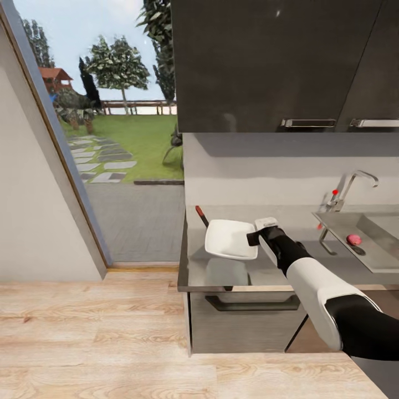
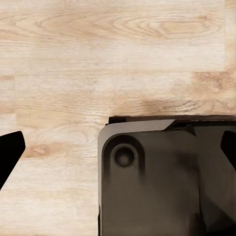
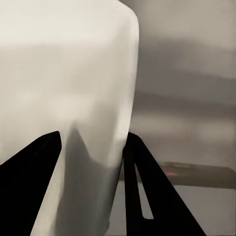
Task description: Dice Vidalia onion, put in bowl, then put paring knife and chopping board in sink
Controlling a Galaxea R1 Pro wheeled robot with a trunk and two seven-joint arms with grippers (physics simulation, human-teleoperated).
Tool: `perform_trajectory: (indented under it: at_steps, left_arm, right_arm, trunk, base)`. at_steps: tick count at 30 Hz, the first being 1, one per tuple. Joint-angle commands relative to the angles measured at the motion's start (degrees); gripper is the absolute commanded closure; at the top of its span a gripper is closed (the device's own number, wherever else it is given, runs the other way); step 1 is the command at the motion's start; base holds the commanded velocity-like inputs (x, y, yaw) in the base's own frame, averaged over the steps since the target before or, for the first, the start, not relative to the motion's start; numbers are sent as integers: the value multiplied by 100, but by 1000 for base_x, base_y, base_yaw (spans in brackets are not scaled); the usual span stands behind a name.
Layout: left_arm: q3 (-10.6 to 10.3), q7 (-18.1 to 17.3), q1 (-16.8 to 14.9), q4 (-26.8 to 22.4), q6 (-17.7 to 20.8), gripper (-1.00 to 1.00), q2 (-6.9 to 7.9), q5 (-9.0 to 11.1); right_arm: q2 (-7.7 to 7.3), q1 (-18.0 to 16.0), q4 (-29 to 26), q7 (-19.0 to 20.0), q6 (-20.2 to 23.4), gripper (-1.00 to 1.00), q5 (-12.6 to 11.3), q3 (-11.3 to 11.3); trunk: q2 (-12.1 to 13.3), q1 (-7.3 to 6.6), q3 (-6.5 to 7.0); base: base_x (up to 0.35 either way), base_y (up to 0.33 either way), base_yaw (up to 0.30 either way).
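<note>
The white bowl [image 1: 230, 238] hangs tilted just over the grey countertop [image 1: 194, 272], its reflection showing below it. My right gripper [image 1: 254, 238] is shut on the bowl's right rim; in the right wrist view the bowl [image 3: 69, 88] sits between the dark fingers [image 3: 29, 187]. Behind the bowl the paring knife [image 1: 201, 215] pokes out, red-tipped. A pinkish-red round onion [image 1: 353, 239] lies in the sink [image 1: 382, 260] at the right, below the chrome tap [image 1: 348, 191]. The chopping board is hidden. My left gripper [image 2: 118, 147] is open over the wooden floor.
Dark wall cabinets [image 1: 277, 61] hang above the counter. A dark base cabinet with a handle [image 1: 252, 303] sits under it. A large window [image 1: 111, 111] and a grey wall stand to the left. Light wooden floor [image 1: 94, 332] lies in front. My dark base [image 2: 162, 182] is below the left gripper.
</note>
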Motion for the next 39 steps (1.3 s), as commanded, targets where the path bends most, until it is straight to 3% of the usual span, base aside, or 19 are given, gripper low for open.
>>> perform_trajectory:
  at_steps: [1,12,22,30,39]
  left_arm:
    - [3,-6,-2,0,-15,-100,1,-3]
    - [4,-6,-2,0,-15,-100,1,-3]
    - [4,-6,-2,0,-15,-100,3,-3]
    - [5,-6,-2,0,-15,-100,2,-3]
    - [5,-6,-2,0,-15,-100,0,2]
  right_arm:
    - [-3,-5,-50,-14,93,100,0,48]
    - [18,-5,-161,33,203,100,-6,147]
    - [22,-5,-164,861,206,100,-1,446]
    - [14,-3,-164,1204,199,100,-1,476]
    - [13,1,-163,1301,191,100,0,492]
  trunk:
    - [-12,3,-12]
    - [-12,3,-12]
    - [-12,3,-12]
    - [-12,3,-12]
    - [-12,3,-12]
  base:
    - [0,0,0]
    - [0,0,0]
    - [0,0,0]
    - [0,0,0]
    - [108,36,0]
